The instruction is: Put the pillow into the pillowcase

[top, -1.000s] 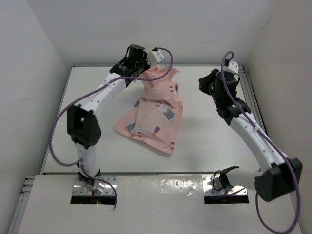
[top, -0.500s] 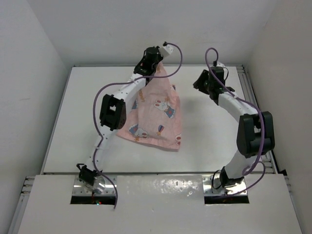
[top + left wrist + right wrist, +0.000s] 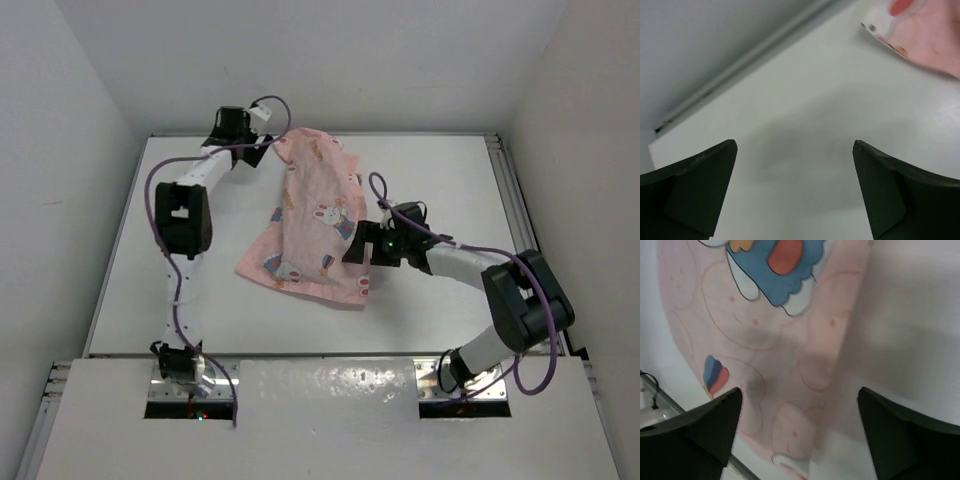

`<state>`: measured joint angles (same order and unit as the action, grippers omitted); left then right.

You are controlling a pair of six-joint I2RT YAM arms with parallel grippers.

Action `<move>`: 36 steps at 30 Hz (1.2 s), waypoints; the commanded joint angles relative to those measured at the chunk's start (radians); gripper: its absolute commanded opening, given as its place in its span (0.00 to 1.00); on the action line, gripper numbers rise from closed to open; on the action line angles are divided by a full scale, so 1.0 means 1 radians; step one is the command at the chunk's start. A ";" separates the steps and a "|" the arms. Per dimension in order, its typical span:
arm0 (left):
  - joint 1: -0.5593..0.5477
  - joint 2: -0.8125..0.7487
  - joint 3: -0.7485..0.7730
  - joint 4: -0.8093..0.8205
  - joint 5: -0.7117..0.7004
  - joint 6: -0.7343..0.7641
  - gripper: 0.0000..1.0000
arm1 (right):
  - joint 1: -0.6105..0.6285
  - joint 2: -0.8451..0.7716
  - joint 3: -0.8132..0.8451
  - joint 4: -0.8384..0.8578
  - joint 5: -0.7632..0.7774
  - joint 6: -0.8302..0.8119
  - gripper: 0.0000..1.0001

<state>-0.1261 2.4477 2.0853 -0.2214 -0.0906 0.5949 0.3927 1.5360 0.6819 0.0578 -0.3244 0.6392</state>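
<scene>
Both arms have swung since a moment ago. My left gripper (image 3: 794,145) now hangs at the far left over bare surface (image 3: 450,190), fingers spread wide and holding nothing. The pillowcase (image 3: 315,225) lies mid-surface, its long axis running far to near, narrow end far, broad end near-left. My right gripper (image 3: 800,390) sits low at its right edge, equally wide apart, empty. Whether the pillow is inside, I cannot tell.
</scene>
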 commanded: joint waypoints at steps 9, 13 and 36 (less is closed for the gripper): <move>0.109 -0.738 -0.669 -0.501 0.552 0.149 1.00 | 0.343 0.089 -0.099 0.493 -0.056 0.117 0.00; 0.267 -0.826 -0.846 -0.495 0.632 0.198 1.00 | 0.561 0.040 -0.019 0.351 0.016 0.033 0.62; 0.249 -0.615 -0.873 -0.253 0.488 -0.099 1.00 | -0.274 -0.303 -0.049 -0.139 0.328 0.146 0.54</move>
<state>0.1413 1.8042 1.1839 -0.5213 0.4065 0.5861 0.1871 1.1381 0.5426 -0.0330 0.1230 0.7544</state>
